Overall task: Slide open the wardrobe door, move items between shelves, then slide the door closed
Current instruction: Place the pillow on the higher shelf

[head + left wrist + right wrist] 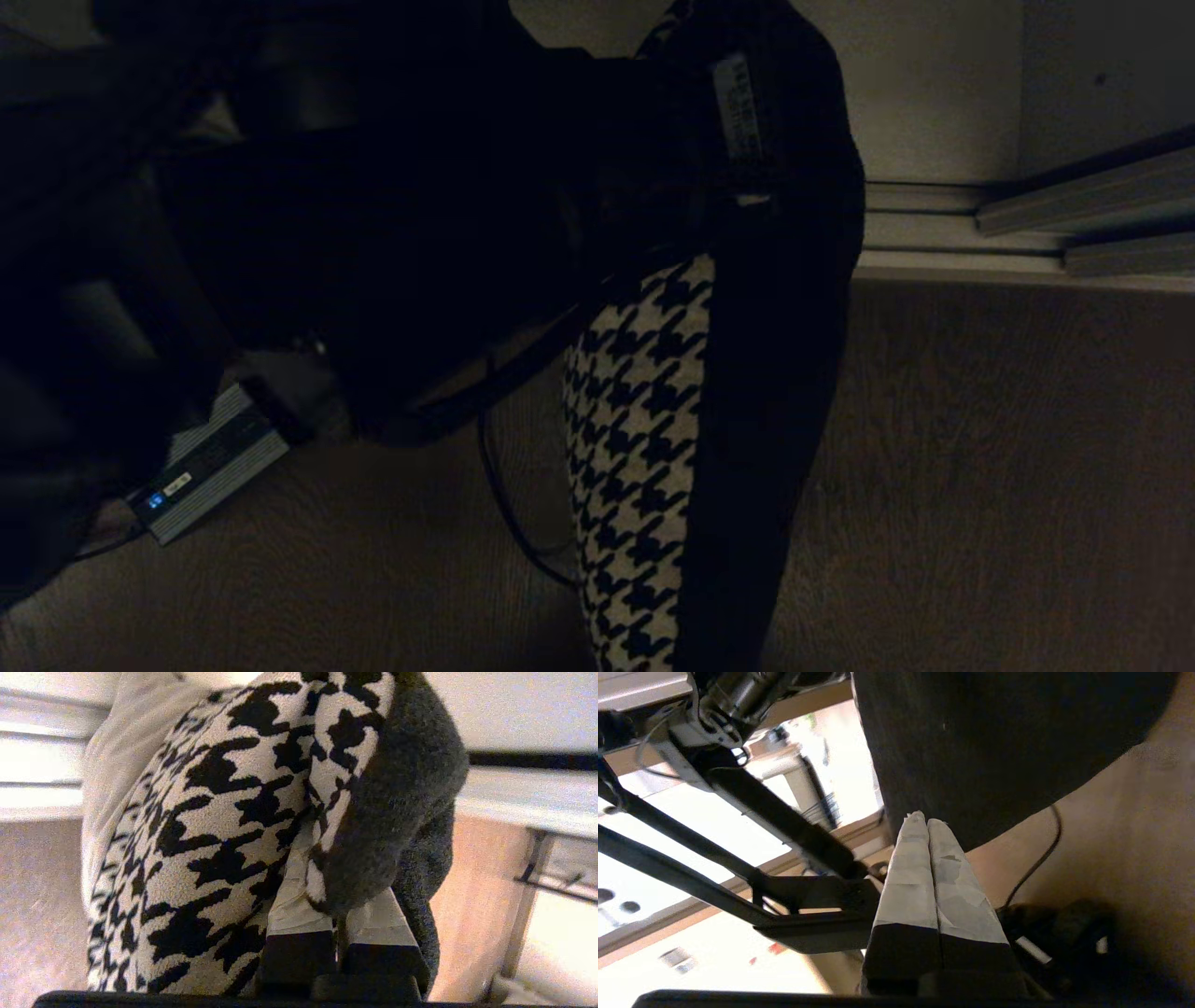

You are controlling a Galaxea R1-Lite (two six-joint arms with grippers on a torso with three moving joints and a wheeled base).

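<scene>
The black-and-white houndstooth cushion (639, 448) hangs on edge over the wooden floor, its plain black back (775, 373) facing right. My left gripper (334, 877) is shut on a fold at the cushion's (210, 826) edge, where patterned face meets black back. Pale cream fabric (112, 765) lies against its far side; I cannot tell what it is. My right gripper (927, 821) is shut with nothing in it, its tips close to the black back (994, 742). A pale grey panel (1111, 75) at the upper right looks like the sliding wardrobe door. An off-white board (934, 93) shows behind the cushion.
A grey power brick (210, 462) with a lit blue label lies on the floor at the left, its black cable (504, 504) looping toward the cushion. The ribbed pale floor track (934, 233) runs along the wardrobe's foot. Brown wooden floor (980, 467) spreads to the right.
</scene>
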